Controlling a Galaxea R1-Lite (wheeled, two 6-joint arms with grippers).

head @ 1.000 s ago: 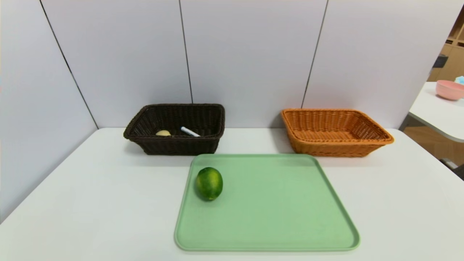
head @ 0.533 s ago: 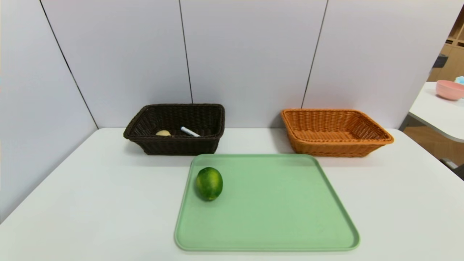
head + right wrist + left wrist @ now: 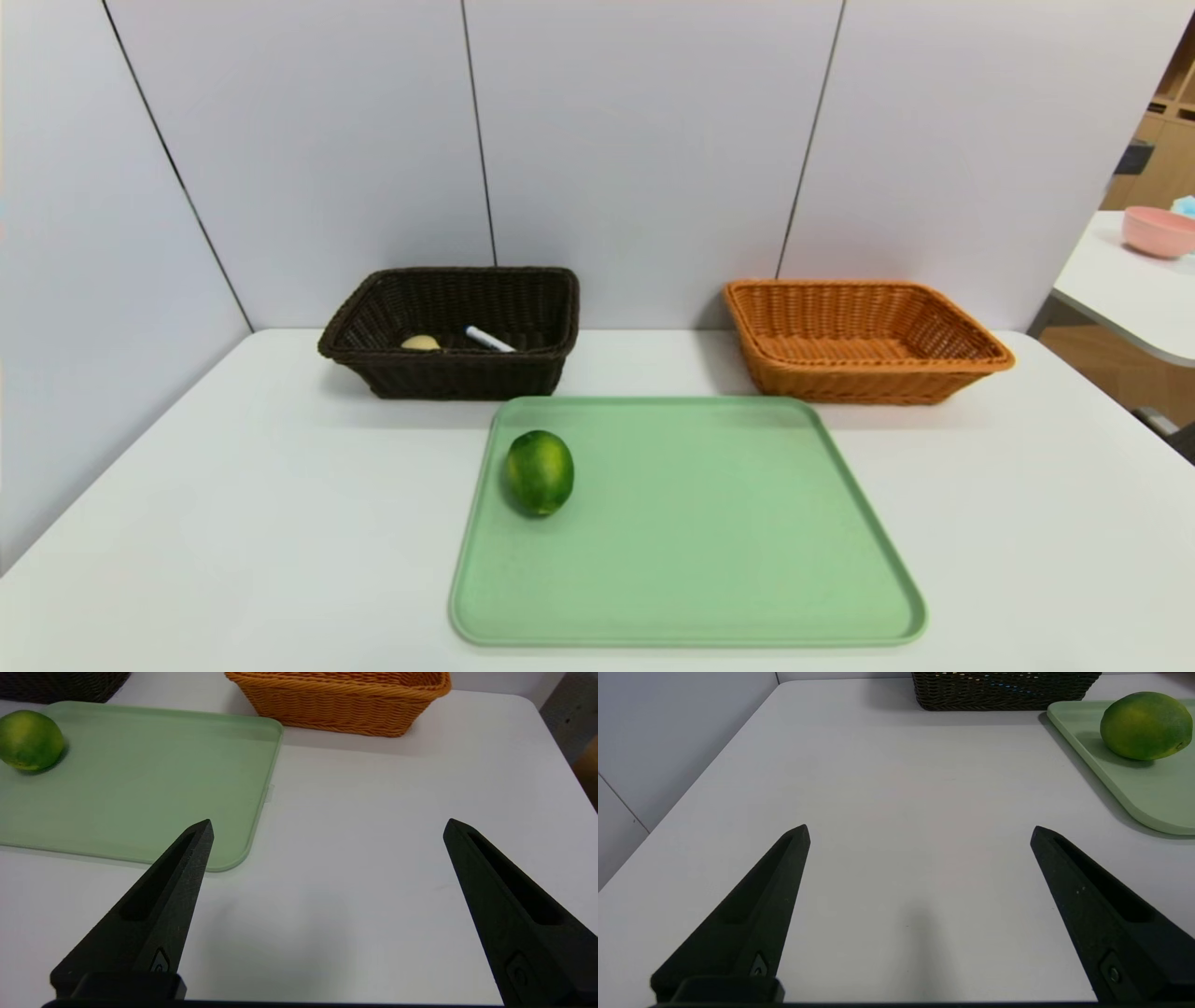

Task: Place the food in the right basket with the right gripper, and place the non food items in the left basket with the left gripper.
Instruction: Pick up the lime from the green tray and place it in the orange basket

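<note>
Hovering low over the bare white table (image 3: 896,788), left black pincer (image 3: 920,833) spread wide, nothing between its two tapered fingers (image 3: 752,910), touching nothing. Same for right black pincer (image 3: 327,828): spread wide, empty, above the table just beside the near right corner of the flat pale-green rectangular tray (image 3: 140,788). Neither arm visible from the head camera.

Resting on the tray near its left edge, well apart from both pincers: round, glossy dark-green lime (image 3: 540,472), paler yellowish-green patch on its upper side, small dark stem mark at one end in the left wrist view. Lying on its side, untouched.

Standing behind the tray toward the left against the grey panel wall (image 3: 597,140): rectangular dark brown woven wicker basket with flared rim (image 3: 373,308). Inside it, partly hidden by the front wall: yellow rounded head of a small spoon-spatula (image 3: 420,343), handle out of sight, and beside it a slim white marker with blue cap (image 3: 489,339), lying at a slant. Standing behind the tray toward the right: rectangular orange-tan woven wicker basket with flared rim (image 3: 971,350), holding nothing visible.

Cut off at the frame edge in the wrist views: the dark basket, only its lower wall showing, and the orange basket, its front wall, rim and part of its inside showing. Off to the far right, on another table: pink bowl (image 3: 1158,231), partly cropped.
</note>
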